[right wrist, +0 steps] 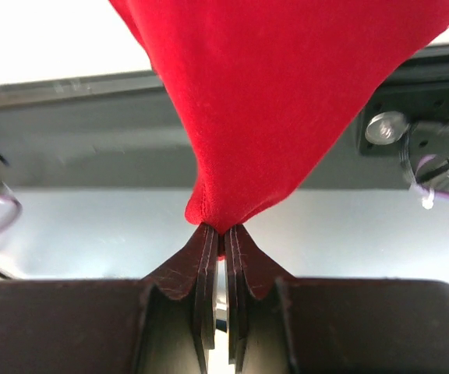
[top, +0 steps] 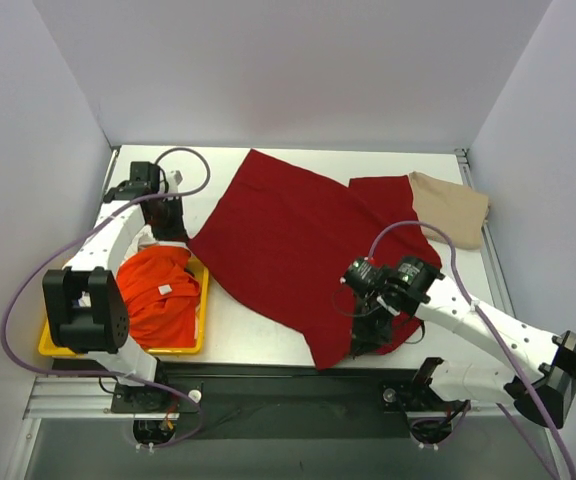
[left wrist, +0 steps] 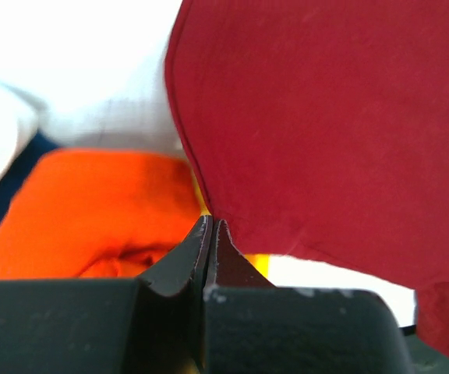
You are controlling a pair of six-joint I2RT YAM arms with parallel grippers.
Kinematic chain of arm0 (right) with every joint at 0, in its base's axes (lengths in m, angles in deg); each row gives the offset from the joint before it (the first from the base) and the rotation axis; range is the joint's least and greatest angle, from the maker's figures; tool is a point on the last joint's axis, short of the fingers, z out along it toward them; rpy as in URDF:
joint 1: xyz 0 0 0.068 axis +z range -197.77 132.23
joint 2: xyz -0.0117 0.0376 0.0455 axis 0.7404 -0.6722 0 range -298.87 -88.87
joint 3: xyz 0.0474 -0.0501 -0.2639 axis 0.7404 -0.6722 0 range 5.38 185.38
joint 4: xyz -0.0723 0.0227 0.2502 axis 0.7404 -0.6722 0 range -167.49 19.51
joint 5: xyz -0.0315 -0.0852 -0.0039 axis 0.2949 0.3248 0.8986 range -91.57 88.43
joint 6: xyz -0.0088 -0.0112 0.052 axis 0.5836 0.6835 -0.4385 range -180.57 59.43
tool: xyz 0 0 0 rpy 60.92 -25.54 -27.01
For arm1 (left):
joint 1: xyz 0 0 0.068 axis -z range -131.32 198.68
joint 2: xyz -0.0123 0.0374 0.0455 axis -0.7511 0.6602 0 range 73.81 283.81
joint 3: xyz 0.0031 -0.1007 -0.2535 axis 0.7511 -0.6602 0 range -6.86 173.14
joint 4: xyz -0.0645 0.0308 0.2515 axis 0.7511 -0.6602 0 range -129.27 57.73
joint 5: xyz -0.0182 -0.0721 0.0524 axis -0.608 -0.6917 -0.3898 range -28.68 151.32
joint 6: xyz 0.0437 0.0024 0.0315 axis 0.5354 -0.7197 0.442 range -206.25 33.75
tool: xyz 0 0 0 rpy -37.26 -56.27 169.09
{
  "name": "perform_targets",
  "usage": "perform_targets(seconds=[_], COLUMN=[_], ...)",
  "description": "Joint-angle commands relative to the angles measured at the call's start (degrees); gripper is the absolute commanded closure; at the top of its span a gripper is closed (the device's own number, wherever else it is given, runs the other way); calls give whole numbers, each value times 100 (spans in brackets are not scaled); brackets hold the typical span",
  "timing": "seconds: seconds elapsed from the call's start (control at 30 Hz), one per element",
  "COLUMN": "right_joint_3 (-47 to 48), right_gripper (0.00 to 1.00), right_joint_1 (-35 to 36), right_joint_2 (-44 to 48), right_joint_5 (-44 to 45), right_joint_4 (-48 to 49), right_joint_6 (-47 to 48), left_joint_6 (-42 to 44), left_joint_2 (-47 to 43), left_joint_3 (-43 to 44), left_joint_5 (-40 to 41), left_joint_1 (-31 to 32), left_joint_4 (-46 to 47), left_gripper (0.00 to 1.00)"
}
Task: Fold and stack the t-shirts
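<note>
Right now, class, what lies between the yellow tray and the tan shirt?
The dark red t-shirt, spread between yellow tray and tan shirt, in the top view.

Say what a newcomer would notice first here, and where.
A large dark red t-shirt sprawls across the table, its left corner pinched by the left gripper, its near edge by the right gripper. A bright orange t-shirt lies in the yellow tray at near left.

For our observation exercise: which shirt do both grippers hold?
The dark red shirt; the orange shirt lies in the yellow tray, the tan shirt untouched far right.
</note>
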Motion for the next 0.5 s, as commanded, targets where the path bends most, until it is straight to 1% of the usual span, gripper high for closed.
perform_targets(seconds=[0.0,0.03,0.07,0.17,0.27,0.47], right_joint_3=[303,347,391,593,883,1340], right_gripper=[100,100,100,100,100,100], right_joint_1=[-544,-685,-991,-1406,-2055,-3014], right_joint_2=[-258,-294,-338,-549,-943,-1357], right_joint_5=[436,488,506,594,725,761], right_joint_4=[-443,-451,-443,-434,-434,-381], right_joint_6=[392,489,725,1104,1718,2326], left_joint_6=[-26,-26,-8,79,115,-8], left_joint_2=[405,512,626,1083,1540,2076], left_joint_3=[815,931,1045,1581,2064,2969], left_joint_5=[-445,-507,-543,-701,-754,-807], left_joint_1=[72,72,72,72,81,107], left_joint_4=[1,-16,-95,-340,-543,-649], left_gripper=[100,100,100,100,100,100])
